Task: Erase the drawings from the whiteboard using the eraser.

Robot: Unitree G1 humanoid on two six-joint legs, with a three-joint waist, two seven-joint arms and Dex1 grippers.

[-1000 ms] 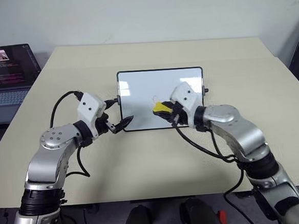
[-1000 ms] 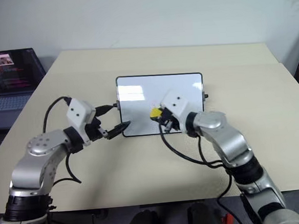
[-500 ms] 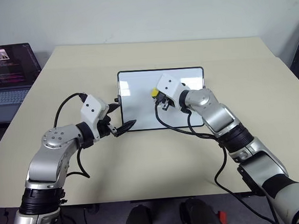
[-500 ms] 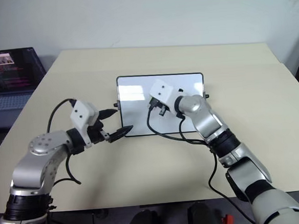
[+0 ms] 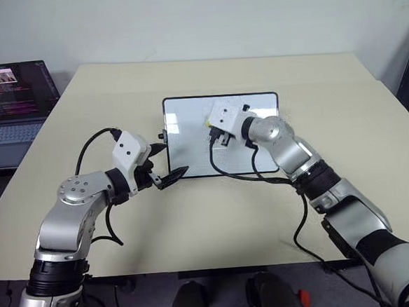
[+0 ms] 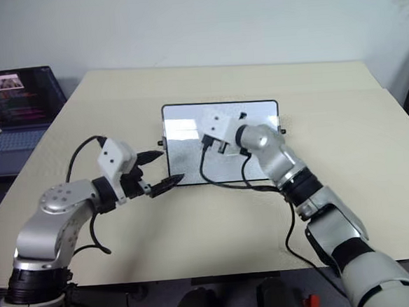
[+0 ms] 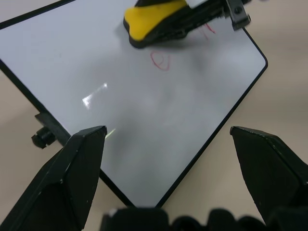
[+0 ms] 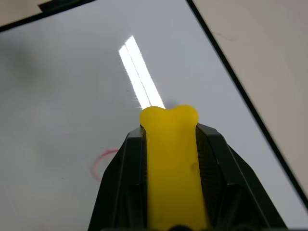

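Yellow in colour, the eraser (image 8: 171, 168) is pinched between the two black fingers of your right gripper (image 5: 212, 127), which sits over the far-middle part of the whiteboard (image 5: 189, 137). The board lies flat on the beige table (image 5: 194, 210), long side running left to right. In the left wrist view the eraser's dark underside faces the glossy surface, though contact cannot be confirmed. The drawings (image 7: 160, 60) that can be made out are a small reddish loop just beside the eraser's nose, on its near side, and a short red stroke partly under the right gripper; any other marks cannot be told. Your left gripper (image 5: 164, 163) stands spread wide, holding nothing, at the board's near-left corner, one finger over the near edge, the other by the knob on the left short side. In my judgement the right arm is the one placed to act: the loop lies a short pull towards you from the eraser, whose long axis runs along the fingers.
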